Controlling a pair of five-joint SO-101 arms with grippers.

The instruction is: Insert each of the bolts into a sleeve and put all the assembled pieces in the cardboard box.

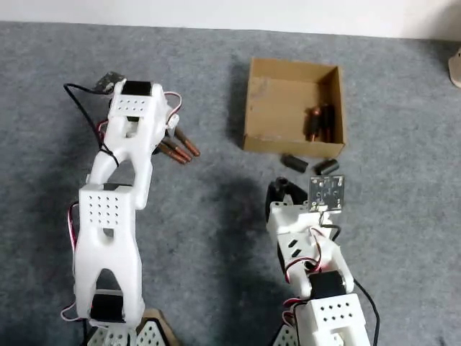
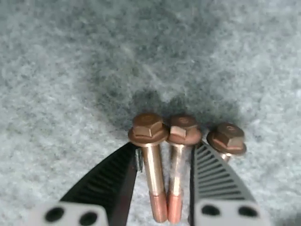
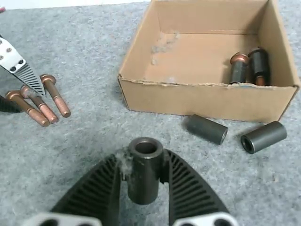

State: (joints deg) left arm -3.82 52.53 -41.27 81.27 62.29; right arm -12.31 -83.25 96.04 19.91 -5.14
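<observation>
Bolts [image 2: 154,179], two of them, lie between my left gripper's [image 2: 165,155] spread fingers, the third bolt [image 2: 227,137] just outside; my right gripper [image 3: 145,160] clamps a sleeve [image 3: 145,176].

I count three copper hex-head bolts [image 2: 149,155] lying side by side on the grey desk [image 1: 216,238], well apart from the cardboard box [image 3: 197,99]. The box is open-topped, with two assembled pieces [image 3: 249,68] lying together by one side wall. Two dark sleeves [image 3: 207,129] lie on their sides just outside its wall. A third sleeve [image 3: 145,172] stands upright, bore up, clamped between the right gripper [image 3: 143,160] fingers [image 3: 188,188]
</observation>
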